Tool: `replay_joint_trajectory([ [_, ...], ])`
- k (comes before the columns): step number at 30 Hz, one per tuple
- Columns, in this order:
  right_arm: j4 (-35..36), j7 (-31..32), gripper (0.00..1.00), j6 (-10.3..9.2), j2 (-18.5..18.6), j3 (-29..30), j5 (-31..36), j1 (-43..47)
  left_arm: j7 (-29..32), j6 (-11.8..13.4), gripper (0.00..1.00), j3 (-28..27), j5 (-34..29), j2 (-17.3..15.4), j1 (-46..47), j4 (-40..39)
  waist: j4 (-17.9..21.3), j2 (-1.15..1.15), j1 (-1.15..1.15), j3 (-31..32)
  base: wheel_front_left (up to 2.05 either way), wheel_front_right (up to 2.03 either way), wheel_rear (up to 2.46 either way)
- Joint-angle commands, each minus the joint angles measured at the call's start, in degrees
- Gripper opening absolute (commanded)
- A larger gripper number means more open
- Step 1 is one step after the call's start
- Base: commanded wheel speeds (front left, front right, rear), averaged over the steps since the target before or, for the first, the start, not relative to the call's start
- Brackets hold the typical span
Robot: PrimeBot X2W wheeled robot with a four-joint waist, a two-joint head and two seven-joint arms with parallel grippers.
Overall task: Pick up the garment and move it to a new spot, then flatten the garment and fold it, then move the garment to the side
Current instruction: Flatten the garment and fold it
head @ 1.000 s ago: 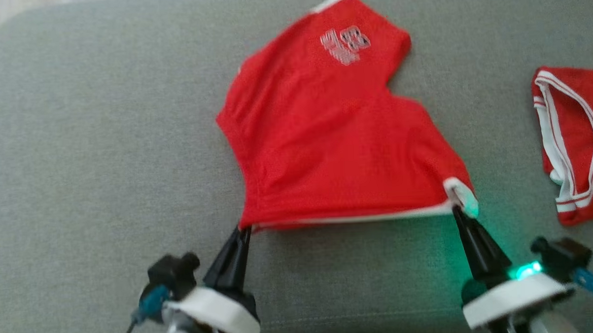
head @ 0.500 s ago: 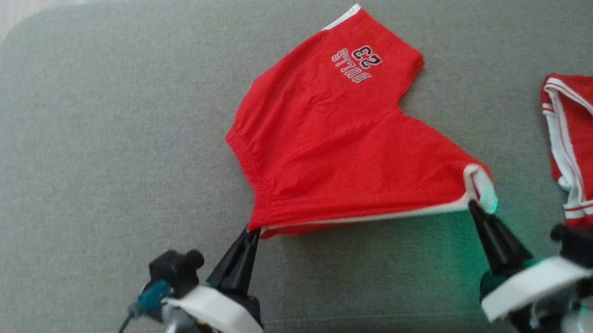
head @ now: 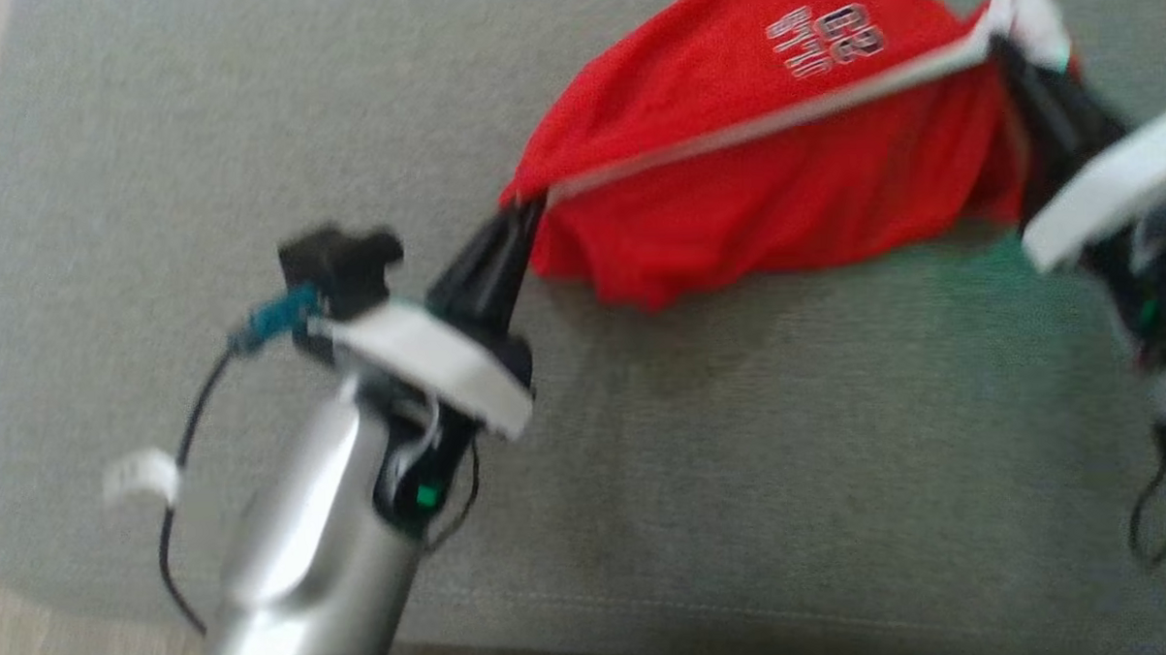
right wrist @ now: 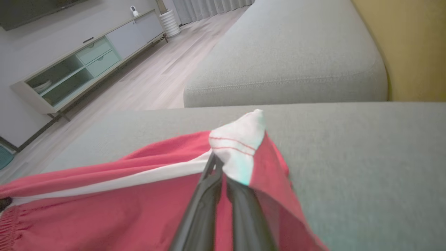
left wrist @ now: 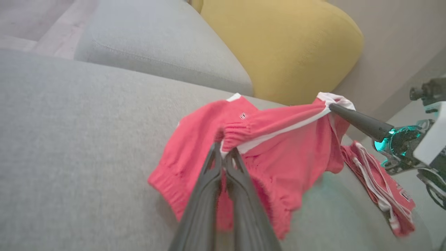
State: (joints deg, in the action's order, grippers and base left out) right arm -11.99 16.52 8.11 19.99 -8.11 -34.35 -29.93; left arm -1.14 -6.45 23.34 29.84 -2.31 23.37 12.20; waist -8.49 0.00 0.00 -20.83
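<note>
Shorts point(head: 762, 190) print blurred, 23 still readable; right gripper point(head: 1005, 51) body cropped at edge.

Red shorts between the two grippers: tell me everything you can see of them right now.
The red shorts look like soft jersey, with a white side stripe, white hem trim, a gathered elastic waistband and a white printed logo, blurred. The left gripper pinches the waistband end and the right gripper the hem corner, fingers shut, stretching the stripe edge taut above the grey cushion; the rest sags, its lower folds reaching the cushion.
</note>
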Motion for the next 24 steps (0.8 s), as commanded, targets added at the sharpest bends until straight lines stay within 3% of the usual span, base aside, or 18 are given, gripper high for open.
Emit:
replay_joint_trajectory([
  [1,-1.15,0.05,0.0,-0.62,3.27,0.09,-0.53,-4.62,-1.76,0.3,0.0,-3.22,1.04,-1.31,4.18,0.75,-3.82,0.0,0.0,-3.99,0.0,0.0,0.0],
  [9,-13.71,-0.47,0.0,-0.62,5.23,-6.16,-3.02,-18.53,-5.67,-0.51,0.0,-0.02,5.88,-0.64,15.54,14.02,-6.9,0.0,0.0,-7.42,0.0,0.0,0.0],
  [17,-24.61,-6.03,0.0,-0.62,5.62,-14.16,-5.42,-25.58,-10.8,-0.83,0.0,6.35,12.96,-0.58,21.02,24.76,-7.66,0.0,0.0,-8.67,0.0,0.0,0.0],
  [18,-25.65,-6.92,0.44,-0.62,5.49,-14.8,-6.09,-25.93,-11.16,-0.86,0.07,7.34,13.65,-0.58,21.35,25.55,-7.68,0.0,0.0,-8.68,0.0,0.0,0.0],
  [19,-26.48,-8.09,1.0,-0.62,5.42,-15.43,-6.62,-26.21,-11.49,-0.88,0.42,8.28,14.35,-0.58,21.59,26.25,-7.69,0.0,0.0,-8.66,0.0,0.0,0.0],
  [20,-27.24,-9.52,1.0,-0.62,5.41,-15.95,-6.99,-26.4,-11.79,-0.9,0.93,9.13,14.99,-0.58,21.82,26.88,-7.69,0.0,0.0,-8.62,0.0,0.0,0.0],
  [21,-27.88,-10.9,1.0,-0.62,5.32,-16.44,-7.49,-26.48,-12.12,-0.91,1.0,9.82,15.5,-0.58,22.03,27.46,-7.65,0.0,0.0,-8.55,0.0,0.0,0.0],
  [24,-28.94,-16.02,1.0,-0.62,5.65,-17.97,-8.16,-26.57,-13.04,-0.65,1.0,11.15,15.67,-0.57,22.55,29.08,-7.43,0.0,0.0,-8.21,0.0,0.0,0.0],
])
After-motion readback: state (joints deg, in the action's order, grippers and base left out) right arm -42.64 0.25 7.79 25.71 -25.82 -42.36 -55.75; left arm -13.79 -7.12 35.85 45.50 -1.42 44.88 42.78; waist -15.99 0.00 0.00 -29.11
